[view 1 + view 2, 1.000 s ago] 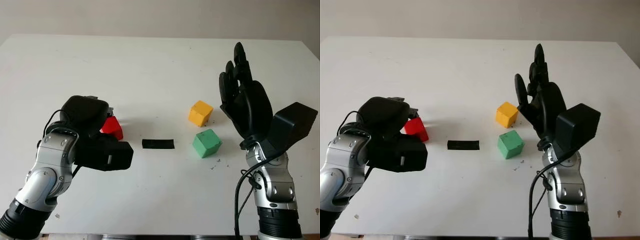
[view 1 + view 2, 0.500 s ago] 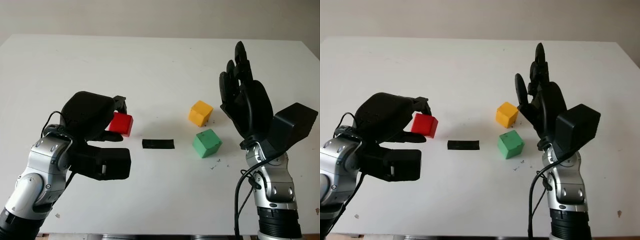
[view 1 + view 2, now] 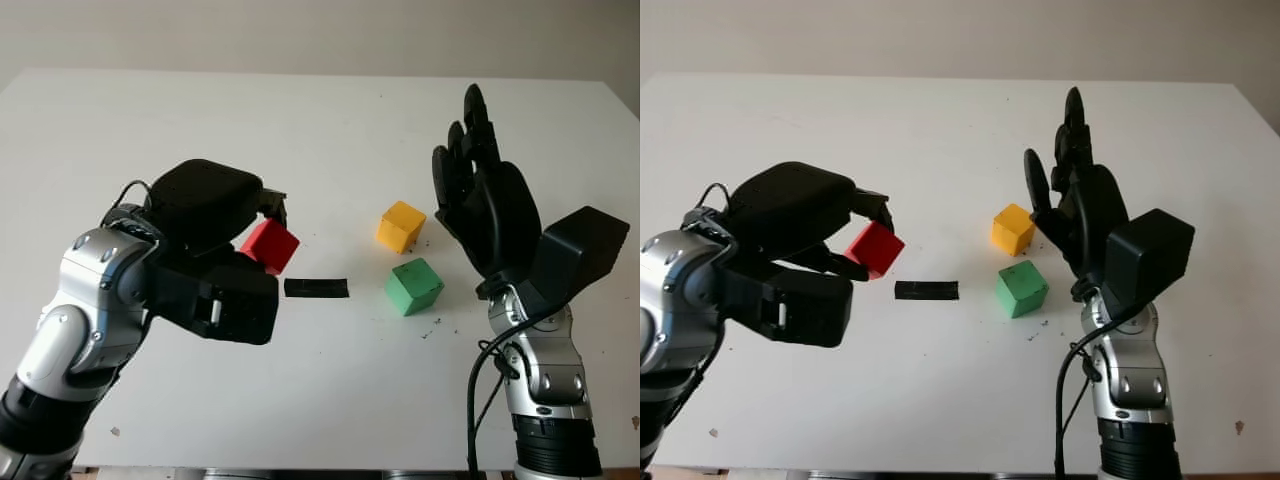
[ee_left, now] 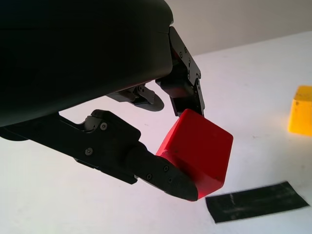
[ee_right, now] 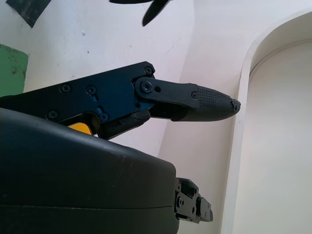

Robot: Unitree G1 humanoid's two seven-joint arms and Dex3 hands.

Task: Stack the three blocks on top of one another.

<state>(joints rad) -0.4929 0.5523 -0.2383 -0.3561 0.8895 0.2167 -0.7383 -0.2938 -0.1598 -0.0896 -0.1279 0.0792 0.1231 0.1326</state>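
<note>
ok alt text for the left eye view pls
The left robot hand holds a red cube-shaped block above the white table, near a black tape strip. To the right sit a yellow cube block and a green cube block, with the open right robot hand raised beside them.

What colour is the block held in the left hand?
Red. The block shows best in the left wrist view, pinched by the left hand.

text: none readable | labels: none | brands: none | numbers: none | signs: none | checked: both eye views and both wrist views, all surfaces plain and unmarked
</note>
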